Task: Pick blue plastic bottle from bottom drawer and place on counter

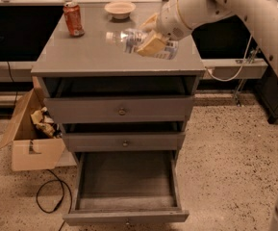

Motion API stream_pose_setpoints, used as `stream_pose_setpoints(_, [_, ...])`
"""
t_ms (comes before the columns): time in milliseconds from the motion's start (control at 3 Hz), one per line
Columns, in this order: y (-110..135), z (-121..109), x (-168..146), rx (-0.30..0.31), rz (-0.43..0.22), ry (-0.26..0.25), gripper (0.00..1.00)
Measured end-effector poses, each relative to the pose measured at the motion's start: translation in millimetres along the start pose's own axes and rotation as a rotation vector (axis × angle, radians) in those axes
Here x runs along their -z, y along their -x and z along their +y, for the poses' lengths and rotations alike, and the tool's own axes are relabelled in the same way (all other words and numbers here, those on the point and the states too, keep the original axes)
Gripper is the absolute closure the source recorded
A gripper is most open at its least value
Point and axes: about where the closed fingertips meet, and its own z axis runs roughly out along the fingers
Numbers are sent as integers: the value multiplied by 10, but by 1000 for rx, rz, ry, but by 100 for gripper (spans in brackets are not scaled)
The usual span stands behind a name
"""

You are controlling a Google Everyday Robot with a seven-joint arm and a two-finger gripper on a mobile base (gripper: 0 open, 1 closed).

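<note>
hand point(150, 43): tan padded fingers closed around the mid-body of the blue plastic bottle point(125, 36). the bottle is small, clear and crinkly, with a white cap and a pale bluish label. it lies close to horizontal, cap pointing left, and is carried over the right-centre of the worktop point(85, 57), the flat grey-painted top of the drawer cabinet. held well above the surface, not touching it. the thick white arm point(234, 4) comes in from the upper right.

risks, as judged from here:
- the body is round and on its side. if released like this it could roll toward the front or right edge, since the paint looks smooth with little to stop it.
- the thin plastic walls give under squeeze, so the grip may shift or the bottle may spring sideways as the fingers part.
- a release from height would make a light bottle bounce.

further out: an orange-red metal soda can point(73, 19) stands upright at the back left. a pale shallow round bowl point(120, 8) sits at the back centre. both are well apart from the bottle. below, the bottom drawer point(126, 218), deep grey wood, stands pulled out. on the speckled floor at the left are an open cardboard box point(30, 150) and a looped black cable point(49, 196).
</note>
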Motion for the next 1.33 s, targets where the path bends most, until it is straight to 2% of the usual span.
stream_pose_setpoints(333, [-3,-506,34,-69,-34,-49,100])
stream_pose_setpoints(667, [6,-552,-26,-76,-31,-44,100])
stream_pose_setpoints(1000, [-32,-754,-277,-146,-17,-20,100])
stream_pose_setpoints(1333, [-127,-940,-433,-230,46,-38,100])
